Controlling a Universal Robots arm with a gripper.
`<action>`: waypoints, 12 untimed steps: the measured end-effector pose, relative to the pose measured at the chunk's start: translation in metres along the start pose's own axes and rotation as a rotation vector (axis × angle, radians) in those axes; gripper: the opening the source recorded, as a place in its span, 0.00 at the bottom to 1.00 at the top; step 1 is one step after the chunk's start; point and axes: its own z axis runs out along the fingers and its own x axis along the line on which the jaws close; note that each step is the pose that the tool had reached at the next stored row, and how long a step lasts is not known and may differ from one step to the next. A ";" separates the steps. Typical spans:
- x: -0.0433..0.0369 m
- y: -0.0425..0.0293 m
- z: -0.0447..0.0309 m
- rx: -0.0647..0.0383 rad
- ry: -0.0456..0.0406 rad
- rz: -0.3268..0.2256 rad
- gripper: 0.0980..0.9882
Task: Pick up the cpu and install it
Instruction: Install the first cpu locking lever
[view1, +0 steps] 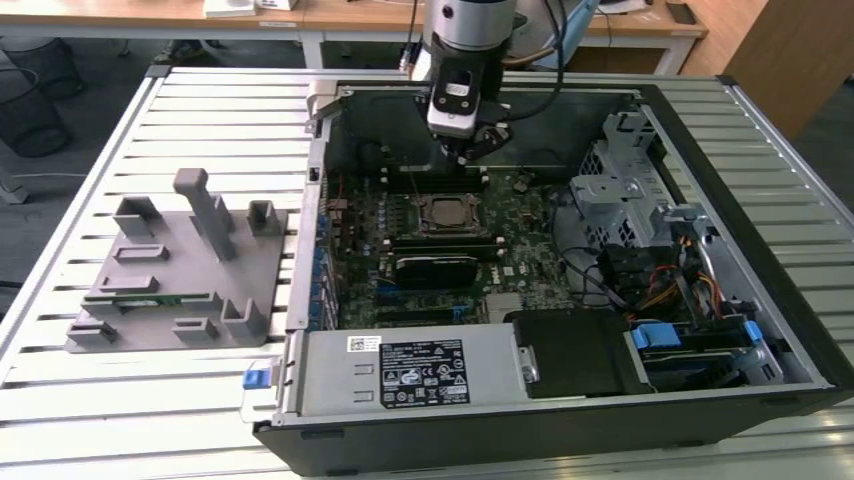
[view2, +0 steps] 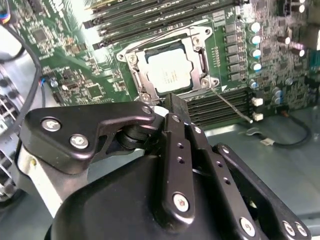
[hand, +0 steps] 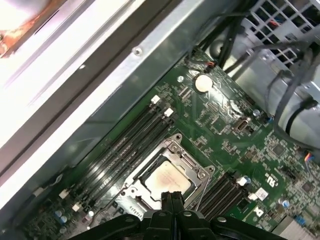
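Pincer (hand: 172, 196) seemingly closed, covering edge of cpu (hand: 167, 180) in socket (hand: 195, 162).

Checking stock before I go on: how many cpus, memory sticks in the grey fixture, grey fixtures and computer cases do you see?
cpu, in the socket: 1
memory stick, in the fixture: 1
grey fixture: 1
computer case: 1
Total: 4

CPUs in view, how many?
1. The cpu sits in the socket frame, visible in the exterior view and both wrist views. The grey fixture at the exterior view's left could hide another.
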 end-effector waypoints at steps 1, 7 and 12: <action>0.0000 0.0000 0.0003 0.000 0.0003 -0.020 0.01; 0.0000 0.0000 0.0016 -0.002 0.0015 -0.128 0.01; 0.0000 0.0000 0.0023 -0.004 0.0026 -0.219 0.01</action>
